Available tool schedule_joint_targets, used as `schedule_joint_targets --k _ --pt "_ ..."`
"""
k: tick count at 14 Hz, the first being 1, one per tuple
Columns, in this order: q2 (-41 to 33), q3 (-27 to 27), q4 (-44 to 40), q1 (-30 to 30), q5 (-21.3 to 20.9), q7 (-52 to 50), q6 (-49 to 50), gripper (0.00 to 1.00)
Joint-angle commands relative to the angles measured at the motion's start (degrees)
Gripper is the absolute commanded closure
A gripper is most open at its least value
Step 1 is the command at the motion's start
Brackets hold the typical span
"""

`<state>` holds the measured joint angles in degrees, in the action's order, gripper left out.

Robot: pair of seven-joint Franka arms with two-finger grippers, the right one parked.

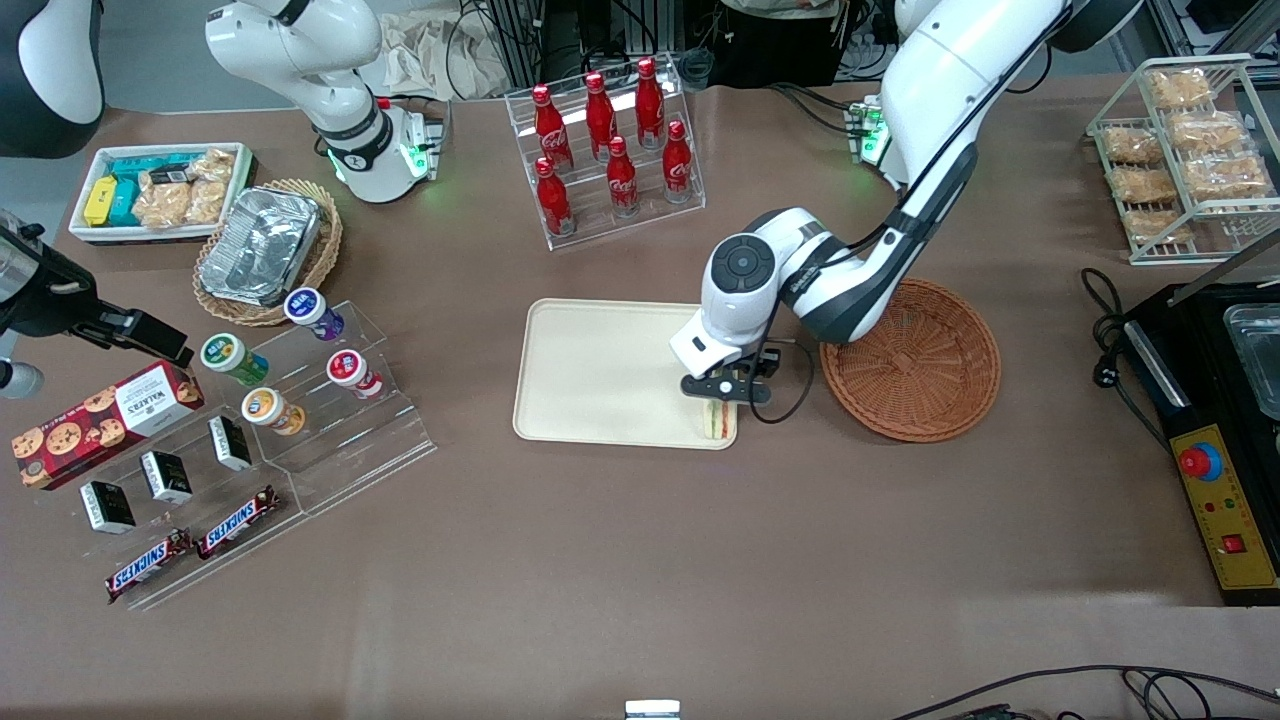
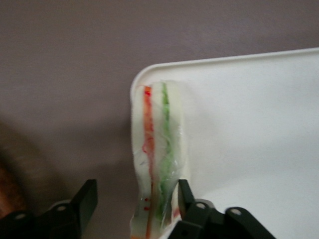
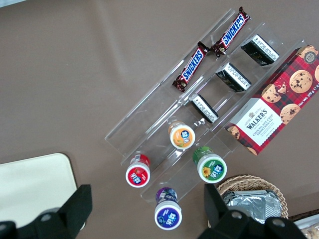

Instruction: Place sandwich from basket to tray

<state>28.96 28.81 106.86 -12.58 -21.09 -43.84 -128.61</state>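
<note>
The sandwich (image 1: 713,420) stands on its edge in the corner of the cream tray (image 1: 600,370) that is nearest the front camera and closest to the reddish-brown basket (image 1: 910,360). My gripper (image 1: 727,396) hangs just above it, open. In the left wrist view the wrapped sandwich (image 2: 157,149) shows its red, orange and green layers on the tray's rounded corner (image 2: 249,124). It stands below the spread fingers of the gripper (image 2: 135,191). The basket holds nothing.
A clear rack of red cola bottles (image 1: 610,140) stands farther from the camera than the tray. Toward the parked arm's end are an acrylic stand with cups and candy bars (image 1: 270,420), a tan basket with a foil pan (image 1: 262,248) and a white snack bin (image 1: 160,190). A wire rack of pastries (image 1: 1185,150) and a black control box (image 1: 1225,500) lie toward the working arm's end.
</note>
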Motion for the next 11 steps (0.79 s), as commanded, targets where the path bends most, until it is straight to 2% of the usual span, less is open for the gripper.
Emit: schedule_joint_targets --k 1,3,6,9,11 --pt "-6.79 -0.16 -1.38 1.67 -0.36 -1.95 9.39 0.0" --pt "-9.7 0.02 -3.31 2.83 -0.18 -2.13 16.34 0.0" --pt "-12.69 -0.07 -3.5 4.49 -0.18 -2.22 19.7 0.0" --pt "-16.81 -0.16 -3.59 6.78 -0.18 -2.57 29.61 0.0" --pt "-18.93 -0.07 -3.85 10.89 -0.18 -2.13 30.96 0.0"
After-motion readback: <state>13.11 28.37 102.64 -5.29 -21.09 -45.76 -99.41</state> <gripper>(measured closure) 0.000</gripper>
